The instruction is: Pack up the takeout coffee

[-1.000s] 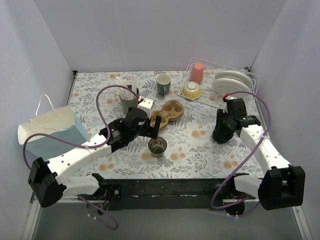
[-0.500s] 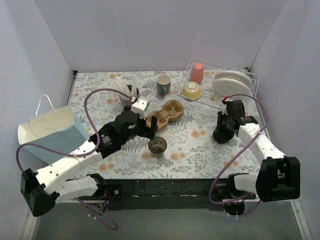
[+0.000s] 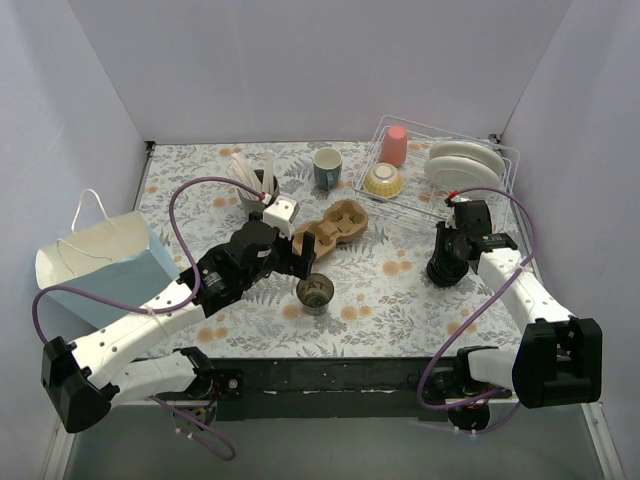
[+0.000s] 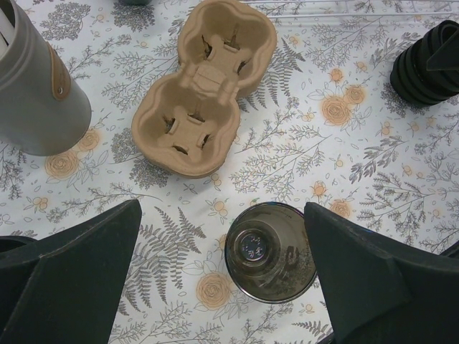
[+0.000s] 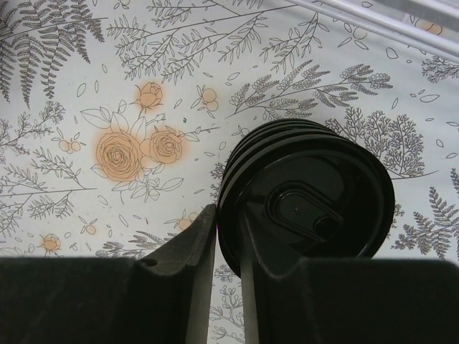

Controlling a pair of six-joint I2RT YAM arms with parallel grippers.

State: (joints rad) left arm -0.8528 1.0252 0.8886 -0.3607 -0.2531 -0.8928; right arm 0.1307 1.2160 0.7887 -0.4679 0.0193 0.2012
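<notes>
Floral-printed cloth covers the tabletop (image 3: 400, 290), with plain white walls on three sides.

Left side: my left tool (image 4: 221, 208) hangs over the front centre of the tabletop with its fingers spread fully wide and gripping nothing. An open dark cup (image 4: 271, 251) stands upright on the cloth below it, between the fingers and nearer the right one. That finger does not touch the rim. The cup has no lid on it.

Right side: my right tool (image 5: 228, 215) is down at a stack of black lids (image 5: 308, 197) on the right of the tabletop, just in front of the wire dish rack (image 3: 500, 160). Its fingers are drawn narrow, one on either side of the stack's near rim. Whether they actually pinch the rim I cannot tell.

Other items:
- A cardboard cup carrier (image 4: 204, 93) lies wells up just behind the cup, apart from it.
- A grey cup of straws (image 3: 257, 192) stands left of the carrier.
- A ceramic mug (image 3: 327, 167) stands at the back.
- The rack holds a pink cup (image 3: 396, 145), a yellow bowl (image 3: 383, 180) and white plates (image 3: 465, 163).
- A pale blue paper bag (image 3: 100, 262) sits at the left edge.
</notes>
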